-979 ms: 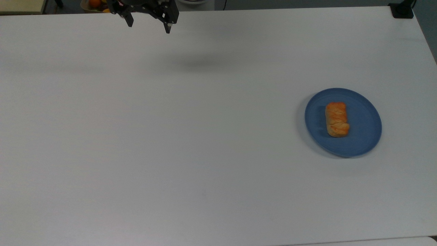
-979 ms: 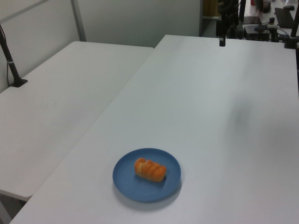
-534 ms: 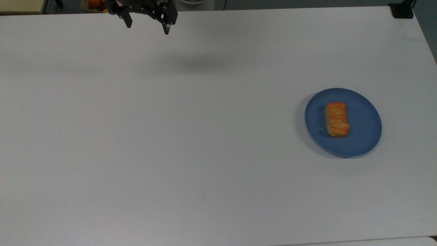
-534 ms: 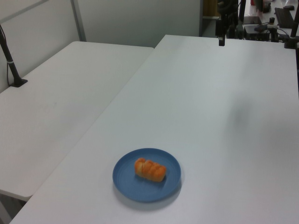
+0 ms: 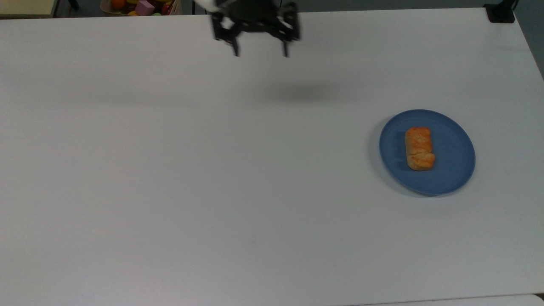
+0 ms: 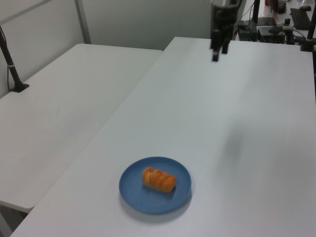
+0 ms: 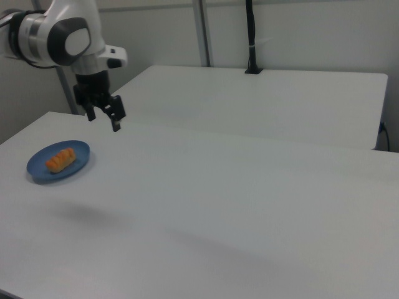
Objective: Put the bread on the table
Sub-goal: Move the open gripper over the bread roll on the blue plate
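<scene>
Bread (image 5: 419, 148): lies on the blue plate (image 5: 454, 170), long axis running up-down in the top view; nothing is touching it.
Gripper (image 5: 260, 52): hangs above the table (image 5: 212, 170) near the far edge in the top view, fingers spread apart and pointing down, nothing between them. Well apart from the bread.
Gripper, left view (image 6: 217, 53): seen edge-on, so the two fingers nearly overlap; the gap between them reads far better in the top view.
Gripper, right view (image 7: 104, 119): this view adds the white arm (image 7: 62, 31) above it, with grey joint caps.
Shadow (image 5: 304, 91): soft dark patch on the table below the gripper in the top view.
Plate: toward the top view's right; near the front edge in the left view (image 6: 138, 197); at the right view's left (image 7: 37, 171).
Bread, other views: orange roll lying across the plate in the left view (image 6: 158, 179); a small orange patch in the right view (image 7: 60, 159).
Second table (image 6: 59, 108): white, to the left view's left, just beside the main one.
Background: basket of coloured toys (image 5: 140, 6) past the far edge in the top view.
</scene>
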Motion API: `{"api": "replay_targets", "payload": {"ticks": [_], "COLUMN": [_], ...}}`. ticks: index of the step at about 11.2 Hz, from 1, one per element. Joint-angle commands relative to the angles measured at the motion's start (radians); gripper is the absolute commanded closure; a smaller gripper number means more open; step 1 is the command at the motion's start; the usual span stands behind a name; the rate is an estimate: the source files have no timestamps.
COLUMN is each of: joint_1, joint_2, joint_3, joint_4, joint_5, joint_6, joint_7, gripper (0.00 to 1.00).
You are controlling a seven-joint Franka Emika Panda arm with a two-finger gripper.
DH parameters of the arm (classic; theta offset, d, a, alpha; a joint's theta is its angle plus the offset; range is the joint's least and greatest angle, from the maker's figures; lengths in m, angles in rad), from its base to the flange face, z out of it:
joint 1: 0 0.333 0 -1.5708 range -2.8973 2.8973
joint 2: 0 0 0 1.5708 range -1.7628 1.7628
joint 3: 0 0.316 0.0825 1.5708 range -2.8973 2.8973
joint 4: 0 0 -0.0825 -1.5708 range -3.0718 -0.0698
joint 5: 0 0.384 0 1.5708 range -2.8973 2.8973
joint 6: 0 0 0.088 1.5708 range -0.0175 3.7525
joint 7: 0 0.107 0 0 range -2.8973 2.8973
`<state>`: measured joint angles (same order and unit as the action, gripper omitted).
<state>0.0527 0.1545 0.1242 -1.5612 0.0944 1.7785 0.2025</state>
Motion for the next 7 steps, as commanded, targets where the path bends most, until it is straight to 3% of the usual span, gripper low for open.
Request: {"api": "replay_targets", "payload": {"ticks": [1, 4, 7], "joint_1": [0.056, 0.18, 0.291], "joint_2": [0.086, 0.238, 0.394], "joint_3": [0.087, 0.106, 0.103], "joint_4": [0.023, 0.125, 0.242], "joint_5": [-0.001, -0.016, -0.088], "joint_6": [0.142, 0.27, 0.282], "joint_7": [0.168, 0.308, 0.397], "gripper": [0.0, 0.0, 0.0]}}
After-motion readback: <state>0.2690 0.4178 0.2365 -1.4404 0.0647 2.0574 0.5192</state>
